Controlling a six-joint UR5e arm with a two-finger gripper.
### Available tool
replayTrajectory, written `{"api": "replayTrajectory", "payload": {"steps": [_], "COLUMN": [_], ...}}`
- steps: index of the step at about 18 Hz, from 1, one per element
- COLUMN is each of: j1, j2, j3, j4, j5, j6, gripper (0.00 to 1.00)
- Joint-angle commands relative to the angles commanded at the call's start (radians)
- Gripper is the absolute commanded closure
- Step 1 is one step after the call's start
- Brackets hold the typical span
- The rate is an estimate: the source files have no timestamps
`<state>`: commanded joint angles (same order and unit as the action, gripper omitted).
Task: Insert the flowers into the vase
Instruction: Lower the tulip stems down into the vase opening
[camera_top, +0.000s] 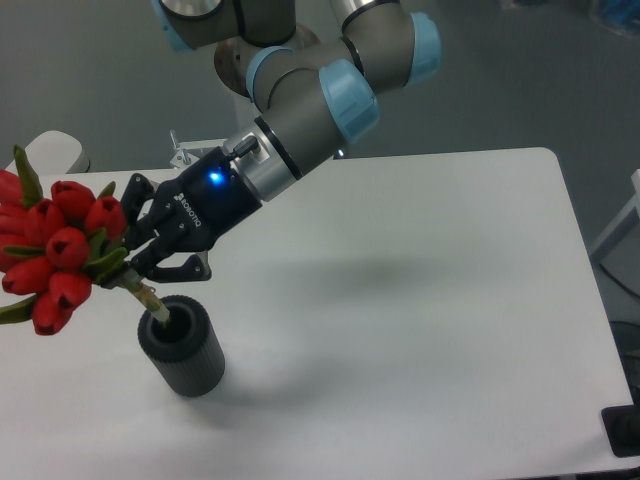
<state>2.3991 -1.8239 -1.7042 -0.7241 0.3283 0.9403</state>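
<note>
Gripper body: white lettering along the black housing, tilted and small; it appears to read "ROBOTIQ", though not sharply.
Blue light beside lettering: no text.
Elsewhere: nothing legible.

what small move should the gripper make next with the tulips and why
Probably swing the bunch upright and lower it. The gripper holds the flowers tilted far left, with only the stem tips at the mouth of the vase. The red heads hang well outside the rim, so letting go now would likely tip them out.
</note>
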Motion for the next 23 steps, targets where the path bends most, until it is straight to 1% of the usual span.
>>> {"api": "replayTrajectory", "payload": {"steps": [2, 3, 8, 10, 17, 23], "j1": [0.002, 0.002, 0.003, 0.003, 0.003, 0.003], "j2": [-0.005, -0.018, -0.026, -0.041, -0.081, -0.097], "j3": [-0.014, -0.021, -0.06, -0.061, -0.087, -0.12], "j4": [-0.002, -0.002, 0.0, -0.002, -0.002, -0.002], "j5": [0.0, 0.0, 0.0, 0.0, 0.002, 0.003], "j6": [0.029, 0.052, 0.11, 0.135, 0.153, 0.193], "gripper": [0.8, 0.8, 0.8, 0.79, 0.79, 0.78]}}
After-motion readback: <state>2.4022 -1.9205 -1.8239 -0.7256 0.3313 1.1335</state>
